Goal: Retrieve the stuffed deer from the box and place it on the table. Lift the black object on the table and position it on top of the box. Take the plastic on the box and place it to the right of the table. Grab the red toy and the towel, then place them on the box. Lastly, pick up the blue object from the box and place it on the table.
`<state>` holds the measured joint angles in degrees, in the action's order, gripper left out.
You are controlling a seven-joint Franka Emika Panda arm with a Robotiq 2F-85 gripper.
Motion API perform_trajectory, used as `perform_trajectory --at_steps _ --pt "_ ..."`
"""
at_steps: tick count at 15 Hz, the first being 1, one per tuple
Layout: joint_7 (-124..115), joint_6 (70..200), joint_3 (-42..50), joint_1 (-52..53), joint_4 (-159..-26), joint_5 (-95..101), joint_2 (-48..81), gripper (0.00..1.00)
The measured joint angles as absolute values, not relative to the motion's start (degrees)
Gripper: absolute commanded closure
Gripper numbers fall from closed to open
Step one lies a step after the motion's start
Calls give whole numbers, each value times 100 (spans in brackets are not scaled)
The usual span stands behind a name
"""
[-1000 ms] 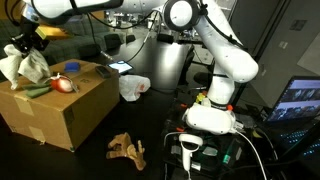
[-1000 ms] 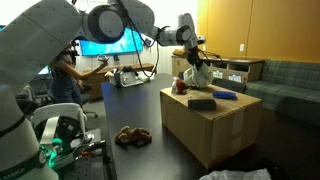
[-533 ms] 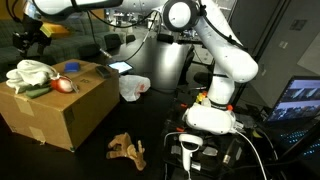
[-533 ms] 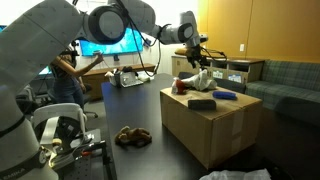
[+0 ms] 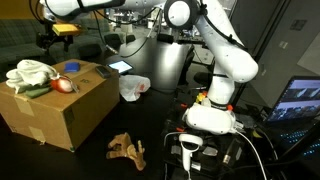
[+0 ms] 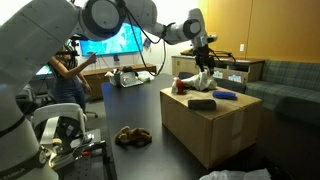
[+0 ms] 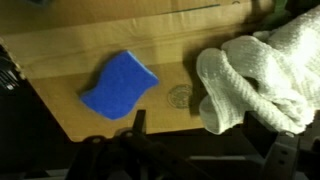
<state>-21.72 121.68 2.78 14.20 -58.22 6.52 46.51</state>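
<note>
The box [image 5: 62,112] [image 6: 208,128] carries the white towel [image 5: 30,73] [image 6: 200,80] [image 7: 262,68], the red toy [image 5: 63,84] [image 6: 181,86], the black object [image 5: 35,91] [image 6: 202,102] and the blue object [image 5: 72,69] [image 6: 224,95] [image 7: 120,85]. The stuffed deer [image 5: 127,148] [image 6: 133,136] lies on the dark table [image 6: 130,110]. A crumpled plastic [image 5: 133,87] sits on the table past the box. My gripper [image 5: 48,38] [image 6: 208,56] [image 7: 212,135] hangs open above the towel, holding nothing.
A white handheld controller stands by the robot base [image 5: 212,115]. A lit monitor [image 5: 300,100] is at the right edge. A person [image 6: 65,75] stands behind the table, and a couch [image 6: 285,85] runs along the wall.
The gripper opened and let the towel drop onto the box, where it now lies in a heap. The gripper then drew away from it.
</note>
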Motion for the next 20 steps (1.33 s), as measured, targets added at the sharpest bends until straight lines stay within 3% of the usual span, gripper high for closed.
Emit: perform_trajectory --at_steps 12,20 --pt "-2988 11127 694 1061 -6164 652 4574 0" --pt "-2964 10505 619 1045 -5323 634 4901 0"
